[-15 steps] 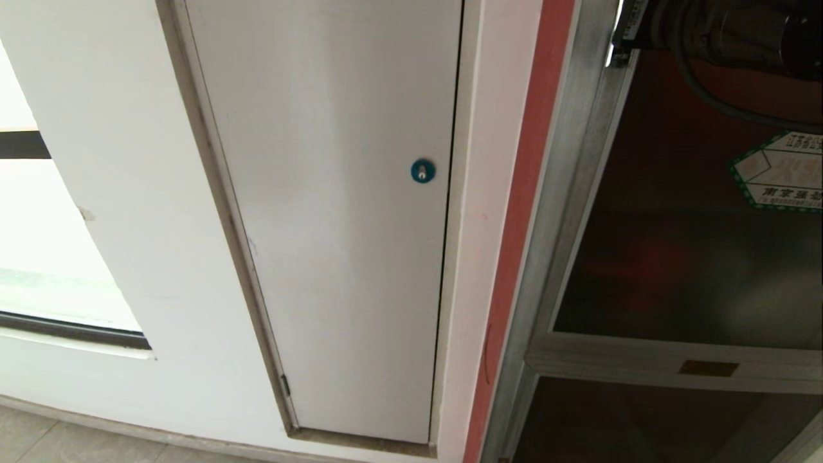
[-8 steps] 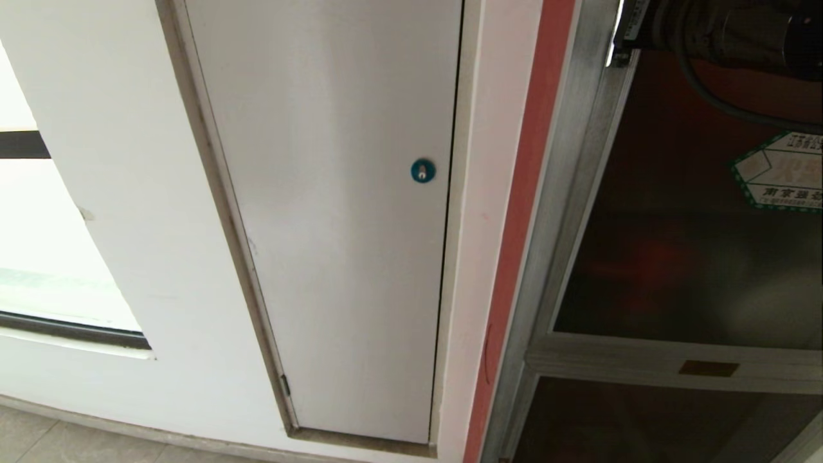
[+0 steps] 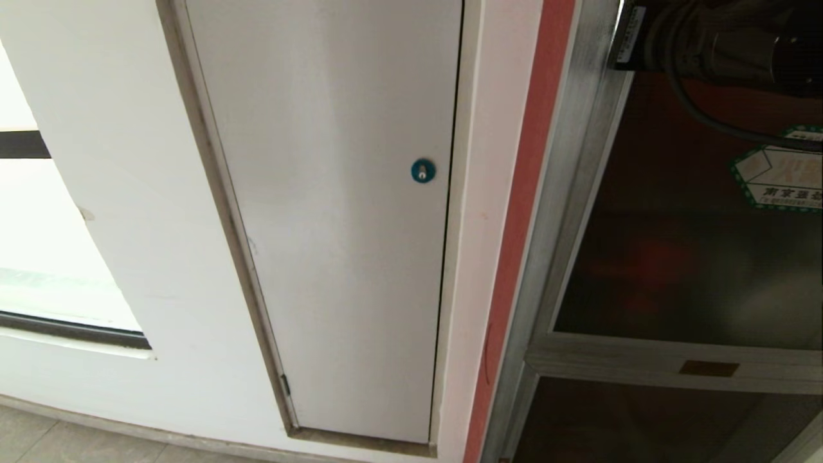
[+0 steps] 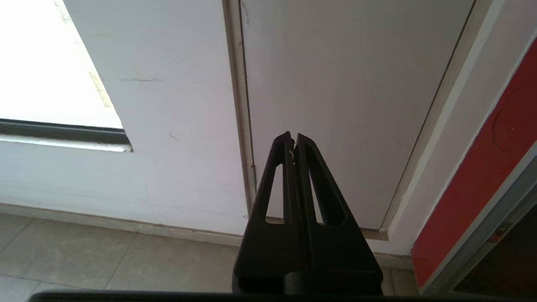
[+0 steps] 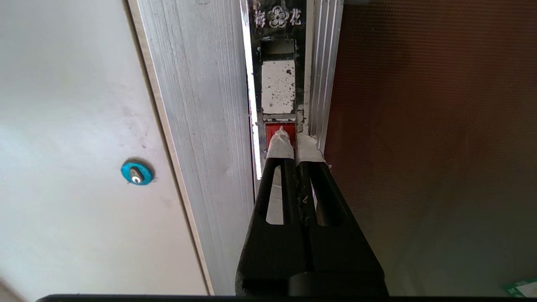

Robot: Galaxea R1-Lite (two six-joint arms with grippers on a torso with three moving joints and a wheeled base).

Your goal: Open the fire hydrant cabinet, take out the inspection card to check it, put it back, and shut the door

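Observation:
The fire hydrant cabinet [image 3: 566, 193] stands at the right, a brushed-silver frame round dark glass. Its door [image 3: 675, 257] carries a green-bordered sticker [image 3: 781, 170]. In the right wrist view the door [image 5: 419, 147] has a chrome and red latch [image 5: 277, 84] on its edge, with a thin bright metal edge along its side. My right gripper [image 5: 295, 142] is shut, its taped tips right at the latch's red part. Only the right arm [image 3: 720, 38] shows in the head view. My left gripper [image 4: 293, 140] hangs shut and holds nothing, well above the floor. The inspection card is hidden.
A plain white door [image 3: 334, 225] with a small blue round lock [image 3: 422, 170] fills the wall left of the cabinet. A red strip [image 3: 527, 193] runs between them. A lower dark panel with a brass plate [image 3: 707, 368] sits under the glass door. A window [image 3: 38, 257] is at far left.
In the head view the right arm has sunk slightly, so its cable now crosses the top of the sticker. Nothing else has moved.

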